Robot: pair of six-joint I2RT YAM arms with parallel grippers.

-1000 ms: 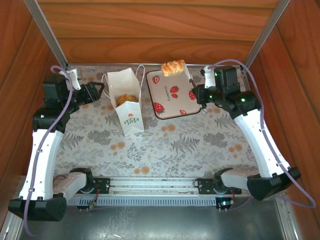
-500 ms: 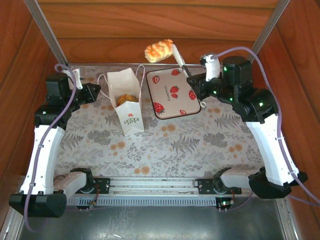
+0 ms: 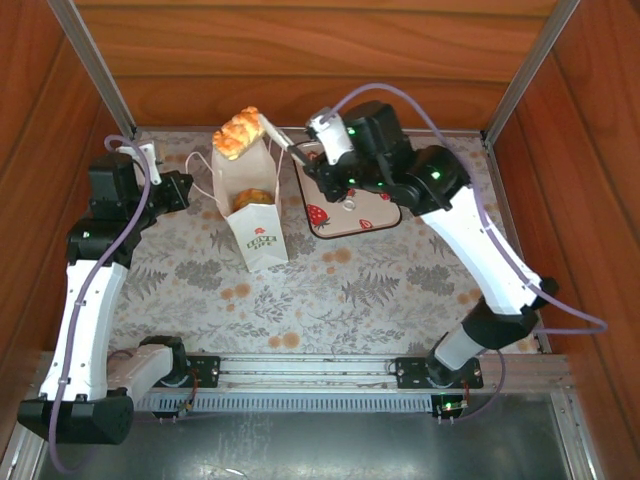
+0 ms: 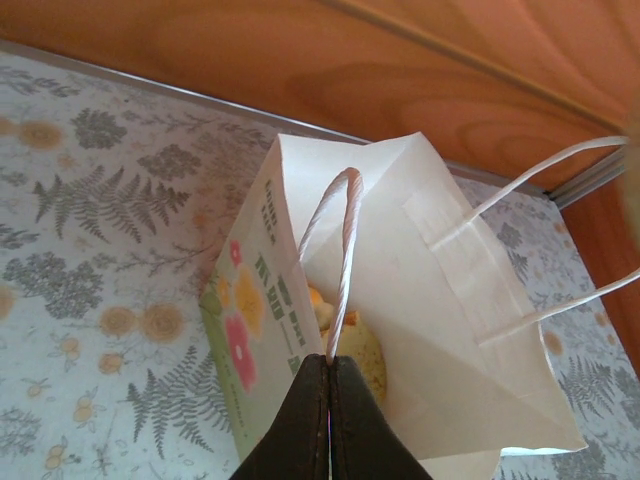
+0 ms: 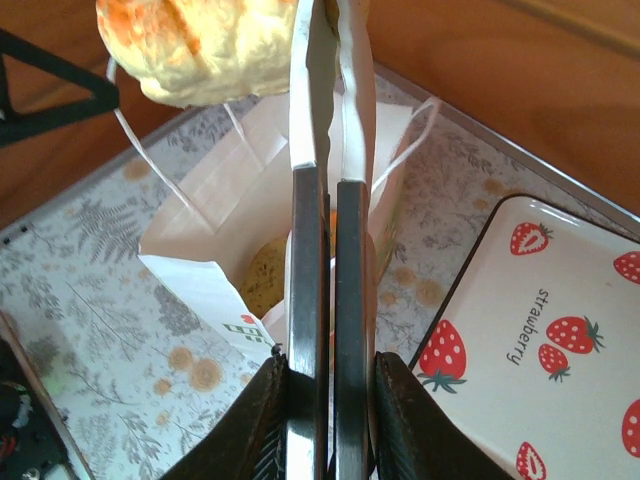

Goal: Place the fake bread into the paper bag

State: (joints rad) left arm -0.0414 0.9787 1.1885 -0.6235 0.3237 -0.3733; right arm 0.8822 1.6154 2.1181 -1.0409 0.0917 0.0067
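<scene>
A white paper bag [image 3: 258, 215] with a green logo stands upright on the floral mat, its mouth open. My left gripper [image 4: 329, 362] is shut on one white cord handle [image 4: 345, 250] at the bag's left side [image 3: 185, 188]. One piece of fake bread [image 3: 252, 198] lies inside the bag [image 4: 362, 352]. My right gripper [image 5: 327, 365] is shut on metal tongs [image 5: 325, 200]. The tongs pinch a golden glazed pastry [image 3: 238, 132] that hangs just above the bag's far rim [image 5: 205, 45].
A strawberry-print tray [image 3: 345, 215] lies right of the bag, under the right arm [image 5: 530, 300]. Wooden walls close in the back and both sides. The bag's second handle [image 4: 540, 190] sticks out to the far side.
My right arm swung left, carrying the pastry in the tongs from the tray's far edge to above the bag. My left gripper closed on the bag's handle.
</scene>
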